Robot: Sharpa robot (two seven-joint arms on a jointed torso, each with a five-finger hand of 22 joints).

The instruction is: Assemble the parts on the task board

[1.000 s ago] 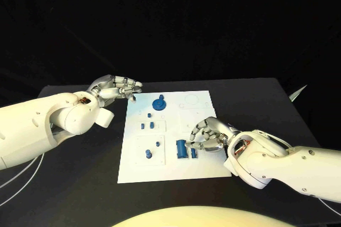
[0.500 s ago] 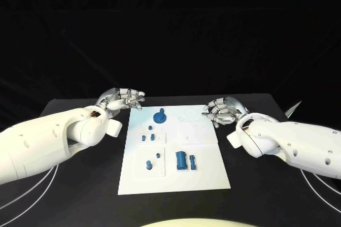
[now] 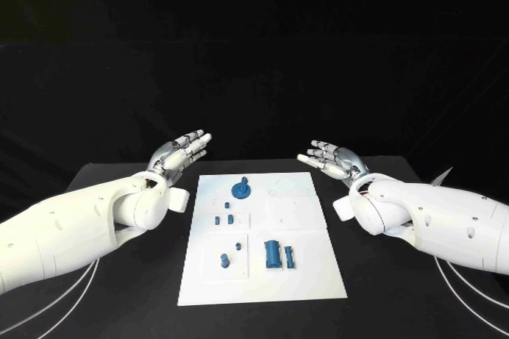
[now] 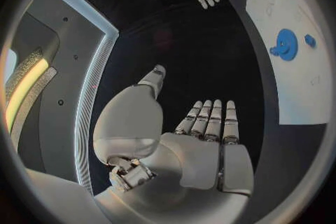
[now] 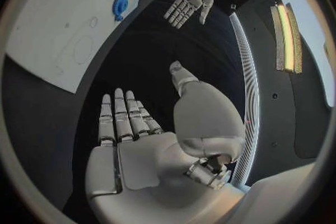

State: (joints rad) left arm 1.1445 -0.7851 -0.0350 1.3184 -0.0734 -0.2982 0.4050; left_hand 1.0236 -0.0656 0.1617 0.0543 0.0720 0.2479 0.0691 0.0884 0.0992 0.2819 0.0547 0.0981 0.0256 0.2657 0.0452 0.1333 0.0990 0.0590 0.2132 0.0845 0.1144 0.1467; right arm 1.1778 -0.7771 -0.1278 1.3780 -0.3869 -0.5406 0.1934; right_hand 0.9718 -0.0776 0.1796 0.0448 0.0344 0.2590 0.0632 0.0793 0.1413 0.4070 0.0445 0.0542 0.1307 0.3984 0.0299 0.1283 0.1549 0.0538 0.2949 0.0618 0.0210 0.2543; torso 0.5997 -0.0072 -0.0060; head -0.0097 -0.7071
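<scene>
The white task board lies in the middle of the black table. On it sit a round blue gear-like part at the far end, small blue pegs further in, and blue cylinders with another peg near the front. My left hand is raised to the left of the board's far end, fingers straight and spread, holding nothing. My right hand is raised to the right of the far end, also flat and empty. The left wrist view has the left hand, the board and the gear.
The black table extends on both sides of the board. White cables run along the table at both outer edges. In the right wrist view the right hand faces my left hand beyond the board.
Both hands have moved off the board area and spread flat. The right hand moved from the blue cylinders up to the board's far right corner. The camera view has also shifted.
</scene>
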